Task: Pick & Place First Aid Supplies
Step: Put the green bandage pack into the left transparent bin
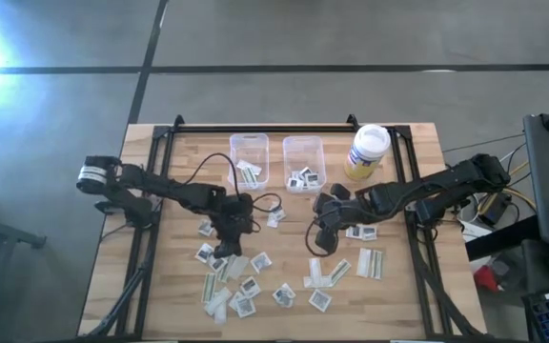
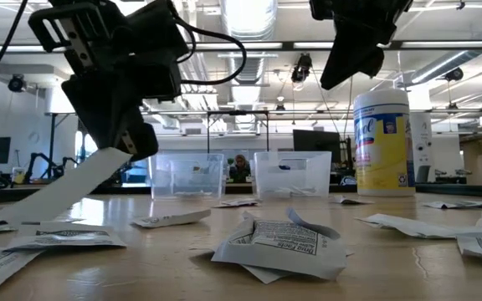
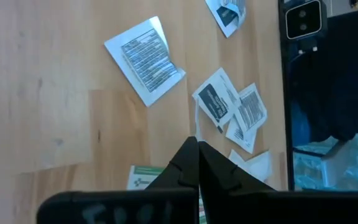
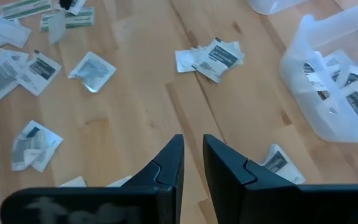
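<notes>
Pale wooden worktop | left gripper, seven o'clock, jaws pinching long pale paper strip | right gripper jaws narrow, empty | risk: thin strip slips free.

First aid supplies: small flat paper packets, square white ones with dark print and long narrow pale strips, scattered flat across the lower centre of the high view; several more lie at centre right, a few near the middle; one long pale strip hangs tilted at left of the low view
</notes>
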Robot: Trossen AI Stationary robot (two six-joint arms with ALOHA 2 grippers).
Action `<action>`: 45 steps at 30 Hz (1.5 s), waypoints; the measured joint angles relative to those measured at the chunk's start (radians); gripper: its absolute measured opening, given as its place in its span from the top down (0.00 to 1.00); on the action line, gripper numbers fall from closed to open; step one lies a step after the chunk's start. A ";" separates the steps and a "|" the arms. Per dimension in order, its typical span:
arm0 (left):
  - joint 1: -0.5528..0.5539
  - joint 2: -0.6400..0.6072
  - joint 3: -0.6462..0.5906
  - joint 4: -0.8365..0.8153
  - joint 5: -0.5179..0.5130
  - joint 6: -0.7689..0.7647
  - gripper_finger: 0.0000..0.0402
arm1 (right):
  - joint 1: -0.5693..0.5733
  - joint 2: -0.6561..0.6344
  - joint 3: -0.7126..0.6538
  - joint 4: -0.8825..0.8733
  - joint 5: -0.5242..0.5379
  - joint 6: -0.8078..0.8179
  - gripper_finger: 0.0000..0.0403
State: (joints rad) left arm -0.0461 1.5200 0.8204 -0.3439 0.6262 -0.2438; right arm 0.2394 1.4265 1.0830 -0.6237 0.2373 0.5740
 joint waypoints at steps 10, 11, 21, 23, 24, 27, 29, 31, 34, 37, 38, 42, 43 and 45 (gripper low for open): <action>-0.004 0.000 -0.003 0.006 -0.010 -0.029 1.00 | 0.128 0.009 -0.172 0.453 -0.004 -0.007 0.84; -0.004 0.000 -0.003 0.012 -0.013 -0.031 1.00 | 0.138 0.013 -0.197 0.522 -0.004 -0.018 0.84; -0.014 0.000 -0.003 0.066 -0.061 -0.040 1.00 | 0.160 0.140 -0.345 1.012 -0.003 -0.080 0.84; -0.018 0.000 -0.004 0.064 -0.064 -0.040 1.00 | 0.160 0.190 -0.345 1.072 -0.002 -0.082 0.83; -0.020 0.000 -0.005 0.066 -0.064 -0.040 1.00 | 0.159 0.219 -0.345 1.106 -0.002 -0.085 0.82; -0.022 0.000 -0.007 0.066 -0.066 -0.040 1.00 | 0.150 0.294 -0.322 1.160 -0.002 -0.085 0.78; -0.022 0.000 -0.007 0.067 -0.068 -0.042 1.00 | 0.143 0.337 -0.291 1.170 0.001 -0.084 0.75; -0.022 0.000 -0.007 0.068 -0.069 -0.043 1.00 | 0.135 0.377 -0.259 1.169 0.001 -0.084 0.72; -0.022 0.000 -0.008 0.068 -0.070 -0.042 1.00 | 0.122 0.437 -0.197 1.168 0.001 -0.088 0.67; -0.022 0.000 -0.008 0.067 -0.070 -0.041 1.00 | 0.110 0.478 -0.142 1.155 0.001 -0.114 0.63; -0.022 0.000 -0.008 0.068 -0.070 -0.039 1.00 | 0.107 0.490 -0.129 1.153 0.001 -0.120 0.62; -0.022 0.000 -0.008 0.074 -0.071 -0.034 1.00 | 0.096 0.539 -0.078 1.151 0.001 -0.131 0.59; -0.022 0.000 -0.008 0.074 -0.071 -0.031 1.00 | 0.094 0.549 -0.065 1.155 -0.002 -0.133 0.58; -0.022 0.000 -0.008 0.074 -0.072 -0.030 1.00 | 0.089 0.573 -0.048 1.153 -0.002 -0.134 0.57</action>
State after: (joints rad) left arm -0.0677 1.5196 0.8127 -0.2696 0.5546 -0.2737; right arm 0.3289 1.9992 1.0346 0.5290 0.2348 0.4404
